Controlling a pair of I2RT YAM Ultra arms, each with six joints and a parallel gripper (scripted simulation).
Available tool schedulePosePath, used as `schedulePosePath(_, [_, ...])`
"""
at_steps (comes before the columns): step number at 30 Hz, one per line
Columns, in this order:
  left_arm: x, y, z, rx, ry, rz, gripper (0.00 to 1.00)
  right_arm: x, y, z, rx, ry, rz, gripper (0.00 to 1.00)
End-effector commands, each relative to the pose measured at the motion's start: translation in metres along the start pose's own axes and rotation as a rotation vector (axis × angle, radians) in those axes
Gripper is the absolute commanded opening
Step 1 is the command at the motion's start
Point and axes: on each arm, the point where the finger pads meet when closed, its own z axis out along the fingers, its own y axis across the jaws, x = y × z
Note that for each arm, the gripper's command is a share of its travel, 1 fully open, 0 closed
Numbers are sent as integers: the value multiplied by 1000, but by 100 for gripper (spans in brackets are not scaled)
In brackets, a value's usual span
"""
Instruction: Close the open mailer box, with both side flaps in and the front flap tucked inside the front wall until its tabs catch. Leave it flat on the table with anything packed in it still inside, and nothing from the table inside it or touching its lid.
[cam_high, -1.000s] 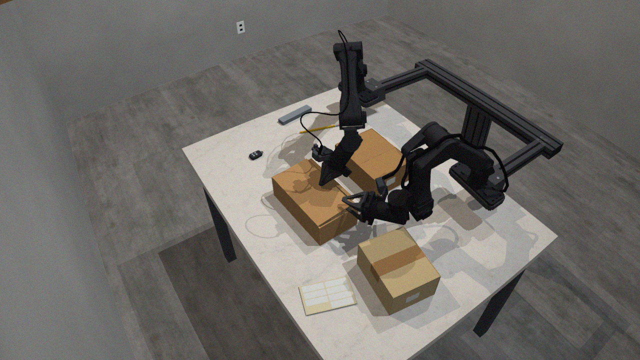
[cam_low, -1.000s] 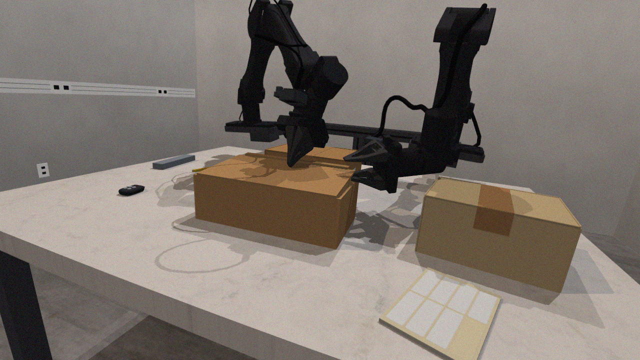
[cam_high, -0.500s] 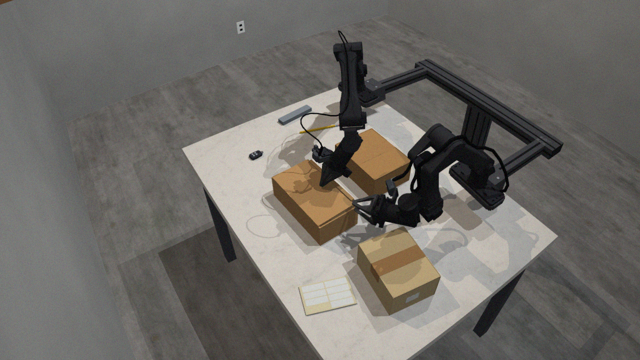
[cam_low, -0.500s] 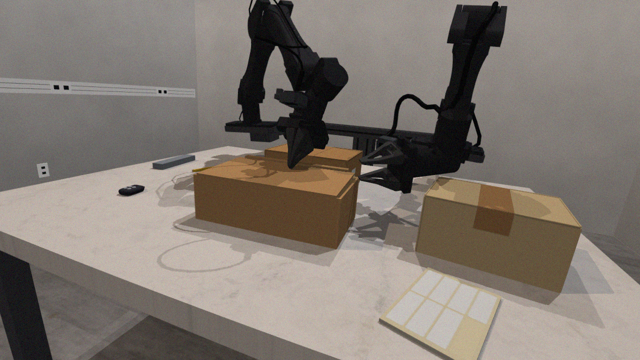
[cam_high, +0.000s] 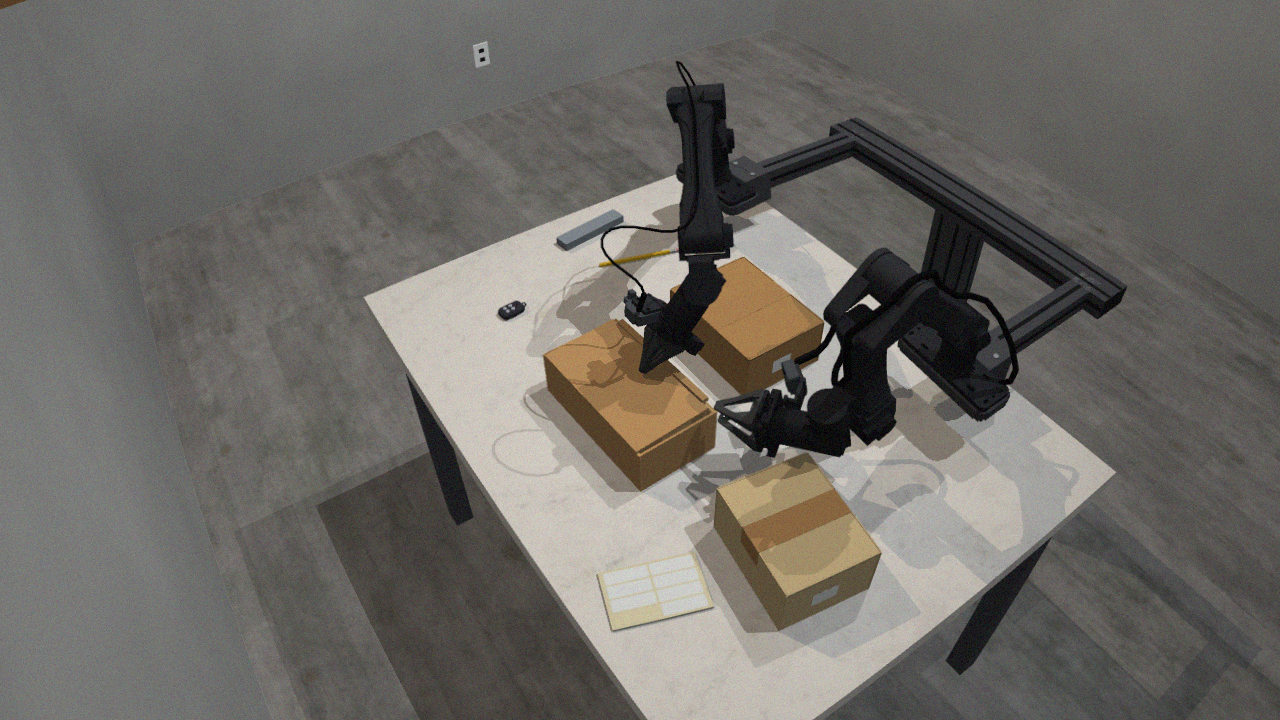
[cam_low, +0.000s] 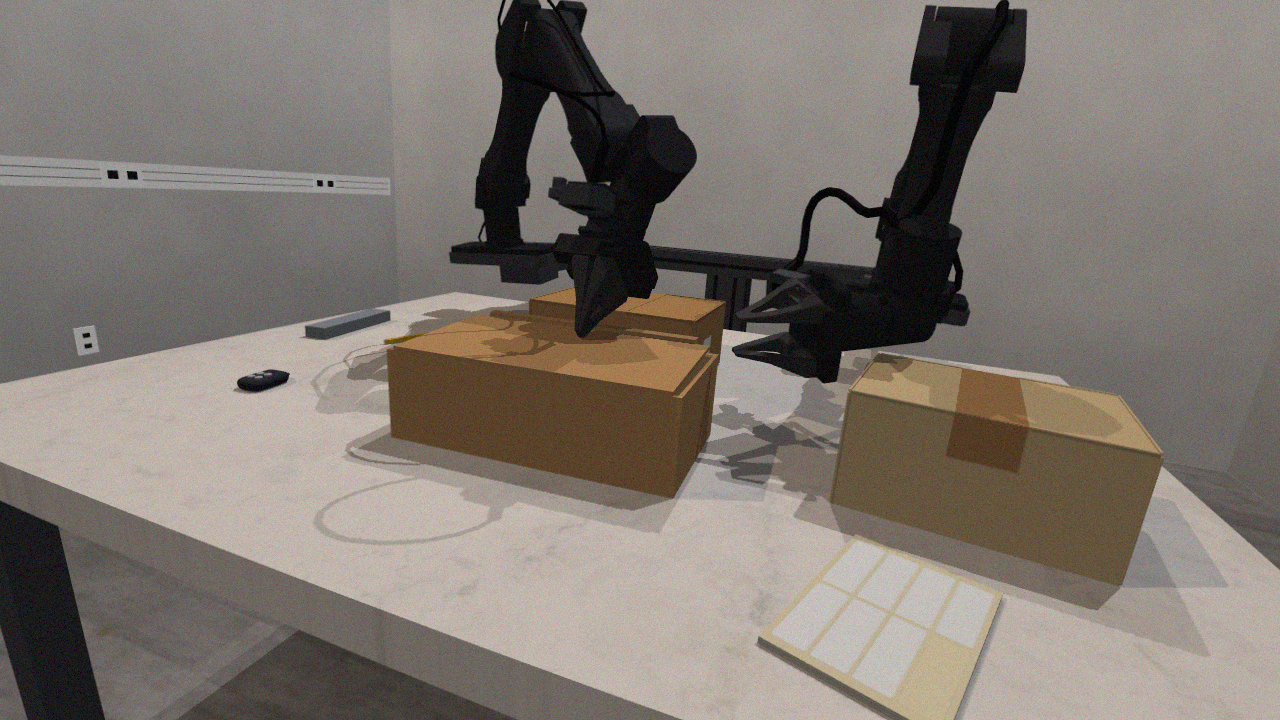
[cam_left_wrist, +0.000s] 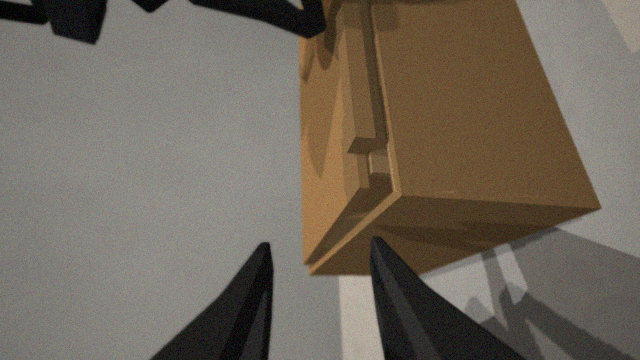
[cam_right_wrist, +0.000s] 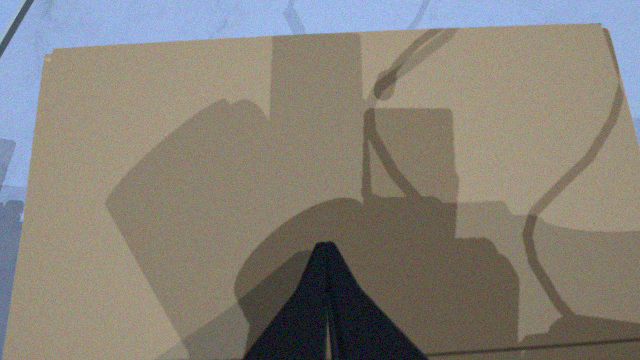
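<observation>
Evidently, the job is at the tucking stage. The box (cam_high: 590, 429) (cam_low: 528, 407) (cam_left_wrist: 475, 110) sits flat on the surface (cam_high: 465, 358) (cam_low: 223, 465), between the arms, its lid (cam_high: 581, 371) (cam_low: 465, 335) (cam_left_wrist: 317, 175) (cam_right_wrist: 150, 75) nearly down. The front flap (cam_left_wrist: 357, 90) is folded under at the front wall, but a gap shows along that edge, so the tabs do not look caught. The right fingers (cam_high: 644, 368) (cam_low: 581, 334) are closed on nothing, tips at the lid; contact cannot be told. The left fingers (cam_high: 717, 408) (cam_low: 736, 334) stand partly open and empty, just off the box's end.

The next move likely calls for guiding the flap inside the wall, then pressing the lid's front edge down evenly. Pushing with the flap misaligned could crumple it or catch it on the rim. Whether both side flaps are fully in cannot be told.
</observation>
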Motion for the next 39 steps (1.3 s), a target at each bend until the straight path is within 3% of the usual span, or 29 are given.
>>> schedulePosePath(1, [2, 15, 0, -30, -8, 40, 38, 15, 0, 5, 21, 27, -32, 1])
schedulePosePath(26, [-3, 8, 1, -11, -15, 12, 38, 15, 0, 5, 21, 27, -32, 1])
schedulePosePath(29, [-3, 8, 1, -11, -15, 12, 38, 19, -10, 17, 38, 8, -19, 1])
schedulePosePath(32, [-3, 8, 1, -11, -15, 12, 38, 11, 3, 2, 1, 19, -21, 1])
schedulePosePath(39, [-3, 8, 1, -11, -15, 12, 38, 11, 0, 3, 13, 15, -21, 1])
